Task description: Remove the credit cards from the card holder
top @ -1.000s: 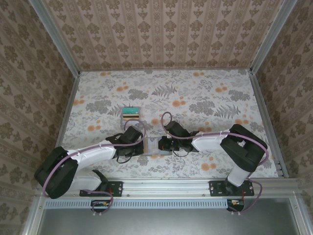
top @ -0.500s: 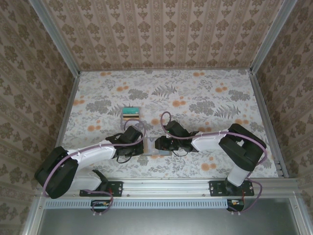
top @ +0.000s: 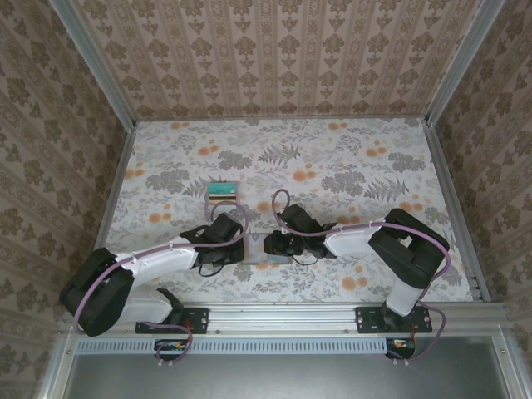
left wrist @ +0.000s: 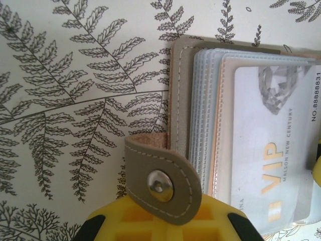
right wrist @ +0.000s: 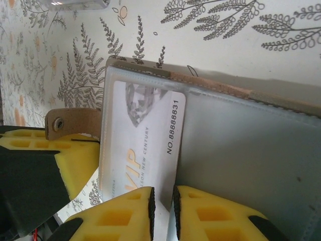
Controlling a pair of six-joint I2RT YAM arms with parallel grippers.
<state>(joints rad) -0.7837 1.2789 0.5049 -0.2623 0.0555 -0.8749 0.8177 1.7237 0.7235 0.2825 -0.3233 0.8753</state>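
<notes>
The card holder lies open on the table between my two grippers, its brown-grey edge and clear sleeves facing up. A pale grey VIP credit card sits in the top sleeve. My left gripper is shut at the holder's left side, and the snap strap lies across its fingertips without being pinched. My right gripper rests on the holder. Its pads stand a narrow gap apart, either side of the card's lower right edge.
A striped stack of coloured cards lies on the floral tablecloth just behind the left arm. Patterned walls close the table in on three sides, and a metal rail runs along the near edge.
My right gripper has slid a little left onto the holder; its jaws opened and then narrowed around the card's edge. The left arm has stayed put.
</notes>
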